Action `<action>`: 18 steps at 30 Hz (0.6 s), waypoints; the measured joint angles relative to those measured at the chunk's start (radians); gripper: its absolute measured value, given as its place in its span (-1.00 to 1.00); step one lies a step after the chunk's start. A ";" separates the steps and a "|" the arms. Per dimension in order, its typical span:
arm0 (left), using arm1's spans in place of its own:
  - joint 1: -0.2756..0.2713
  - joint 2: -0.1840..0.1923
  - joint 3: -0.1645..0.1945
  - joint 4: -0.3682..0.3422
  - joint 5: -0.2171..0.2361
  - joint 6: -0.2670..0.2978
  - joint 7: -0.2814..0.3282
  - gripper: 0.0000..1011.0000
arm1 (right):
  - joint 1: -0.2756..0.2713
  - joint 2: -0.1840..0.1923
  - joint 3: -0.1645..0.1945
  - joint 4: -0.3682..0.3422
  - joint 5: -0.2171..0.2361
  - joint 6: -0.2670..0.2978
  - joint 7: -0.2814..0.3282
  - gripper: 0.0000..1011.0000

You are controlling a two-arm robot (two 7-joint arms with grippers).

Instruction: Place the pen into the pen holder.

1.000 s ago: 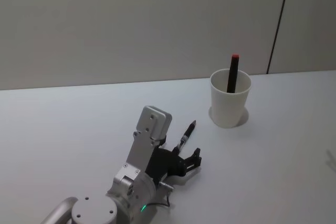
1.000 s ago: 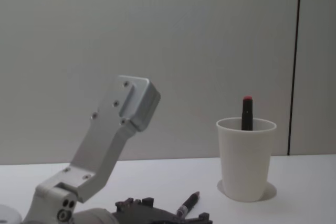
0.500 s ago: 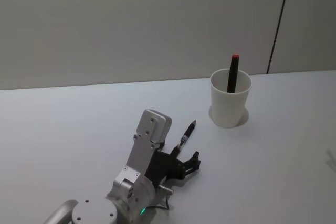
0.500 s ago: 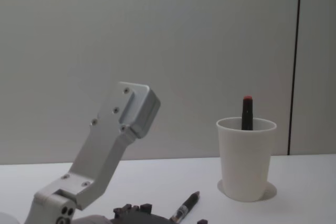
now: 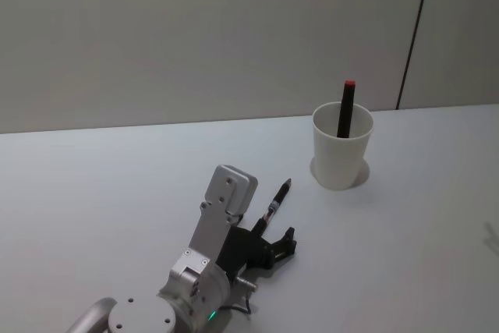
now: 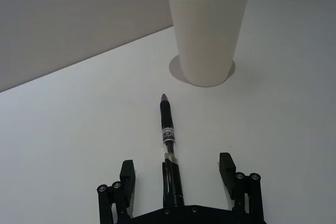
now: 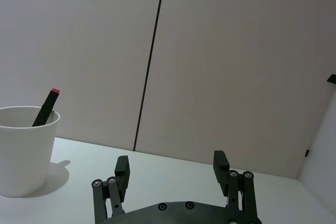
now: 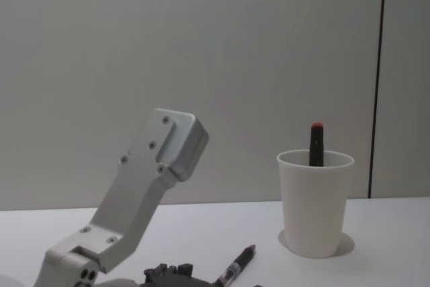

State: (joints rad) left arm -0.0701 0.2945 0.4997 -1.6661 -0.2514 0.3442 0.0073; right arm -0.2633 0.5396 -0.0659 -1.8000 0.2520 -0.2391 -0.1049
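Lying midway inside splayed left pincer, pen

One pen holder, one loose pen, one red-capped pen

No legible text, pen label unreadable

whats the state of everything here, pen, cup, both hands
pen: lying flat on the table, tip toward the pen holder, not gripped
pen holder: upright
red-tipped marker: leaning inside the pen holder, top sticking out
left hand: open, low over the table, one finger on each side of the pen
right hand: open, holding nothing
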 joint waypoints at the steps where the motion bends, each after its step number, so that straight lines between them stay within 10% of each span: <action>1: 0.000 0.000 0.000 0.000 0.001 0.001 -0.001 0.98 | 0.000 0.000 0.000 0.000 0.000 0.000 0.000 0.98; 18: 0.004 -0.002 -0.003 -0.001 0.009 0.010 -0.014 0.87 | 0.000 0.000 0.000 0.000 0.000 0.000 0.000 0.98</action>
State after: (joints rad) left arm -0.0665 0.2923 0.4965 -1.6673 -0.2427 0.3543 -0.0068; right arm -0.2633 0.5396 -0.0659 -1.8000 0.2520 -0.2391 -0.1049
